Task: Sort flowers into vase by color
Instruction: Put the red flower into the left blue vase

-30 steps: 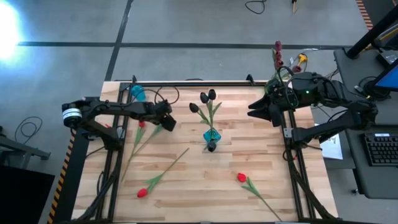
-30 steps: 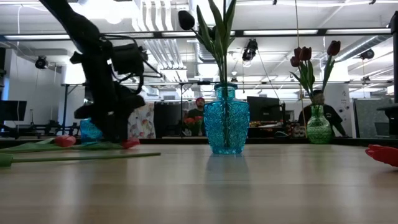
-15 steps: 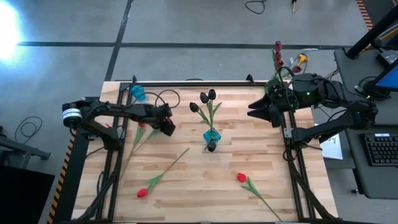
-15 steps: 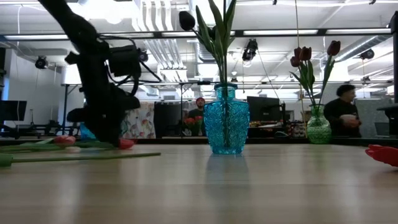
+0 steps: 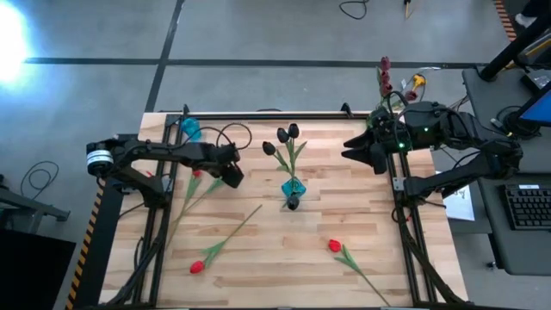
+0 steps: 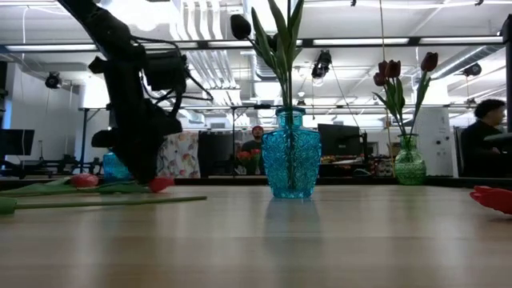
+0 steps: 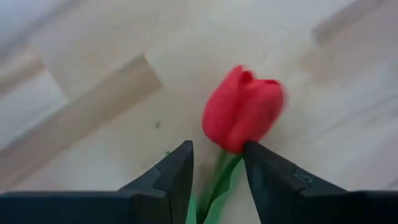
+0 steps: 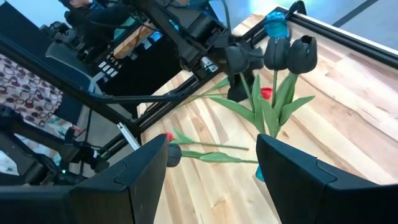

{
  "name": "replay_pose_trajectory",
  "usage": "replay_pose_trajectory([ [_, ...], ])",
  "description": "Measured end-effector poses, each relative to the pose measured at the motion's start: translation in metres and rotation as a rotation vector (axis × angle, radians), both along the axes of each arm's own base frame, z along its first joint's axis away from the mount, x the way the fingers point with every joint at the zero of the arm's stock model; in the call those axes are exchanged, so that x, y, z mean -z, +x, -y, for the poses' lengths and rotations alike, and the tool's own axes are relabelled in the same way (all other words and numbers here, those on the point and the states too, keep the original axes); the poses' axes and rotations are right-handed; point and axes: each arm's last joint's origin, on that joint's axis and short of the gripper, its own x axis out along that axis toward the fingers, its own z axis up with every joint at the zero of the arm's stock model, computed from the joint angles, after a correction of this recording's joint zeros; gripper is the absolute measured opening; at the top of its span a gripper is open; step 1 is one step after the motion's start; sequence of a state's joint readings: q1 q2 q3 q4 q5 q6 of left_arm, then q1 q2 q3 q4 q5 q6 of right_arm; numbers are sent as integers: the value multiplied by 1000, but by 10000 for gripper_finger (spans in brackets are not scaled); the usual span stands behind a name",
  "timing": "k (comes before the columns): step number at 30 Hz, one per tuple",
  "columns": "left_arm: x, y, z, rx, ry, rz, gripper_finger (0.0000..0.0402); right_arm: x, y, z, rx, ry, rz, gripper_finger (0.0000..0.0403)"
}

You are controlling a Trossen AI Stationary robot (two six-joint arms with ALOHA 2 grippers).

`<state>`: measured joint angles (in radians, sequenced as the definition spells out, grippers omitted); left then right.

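Observation:
My left gripper (image 5: 231, 174) is low over the table's left part, open. Its fingers stand on either side of a red tulip's stem (image 7: 217, 180), just below the head (image 7: 242, 109), which lies on the wood (image 6: 160, 184). My right gripper (image 5: 349, 153) is open and empty above the far right of the table, also seen in its wrist view (image 8: 211, 162). A blue vase (image 5: 292, 188) at the table's middle holds black tulips (image 8: 289, 53). More red tulips lie flat on the table: one at the left (image 5: 196, 172), one at the near left (image 5: 196, 267) and one at the near right (image 5: 334, 245).
A green vase with dark red tulips (image 6: 409, 160) stands beyond the far right corner (image 5: 385, 77). A small blue vase (image 5: 190, 129) stands at the far left. Black frame rails (image 5: 159, 232) run along both sides. People are in the room behind.
My left gripper has stayed low at the red tulip's head end, shifting only slightly. The head beside it has slid a little toward the table's left edge.

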<state>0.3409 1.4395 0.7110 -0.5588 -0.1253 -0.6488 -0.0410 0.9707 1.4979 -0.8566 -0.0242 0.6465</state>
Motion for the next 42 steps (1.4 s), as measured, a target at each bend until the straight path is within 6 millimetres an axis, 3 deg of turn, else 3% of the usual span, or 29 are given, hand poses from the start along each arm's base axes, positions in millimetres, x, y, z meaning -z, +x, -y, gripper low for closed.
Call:
replay_pose_trajectory([
  [11, 15, -6, 7, 4, -13, 20, 105, 0, 0, 2, 60, 3, 1, 237],
  [18, -10, 5, 14, 118, -35, -37, 97, 0, 1, 2, 89, 65, 1, 237],
  [22, -10, 5, 13, 122, 22, -65, 98, 2, 5, 3, 119, 75, -10, 237],
  [33, 22, -15, 21, 102, -16, -74, 93, 10, 21, 3, 135, 104, -54, 237],
  [37, 30, -20, 22, 104, -4, -52, 67, 11, 23, 3, 130, 81, -59, 237],
  [42, 25, -16, 22, 106, 9, -15, 7, 8, 19, 4, 153, 43, -48, 237],
])
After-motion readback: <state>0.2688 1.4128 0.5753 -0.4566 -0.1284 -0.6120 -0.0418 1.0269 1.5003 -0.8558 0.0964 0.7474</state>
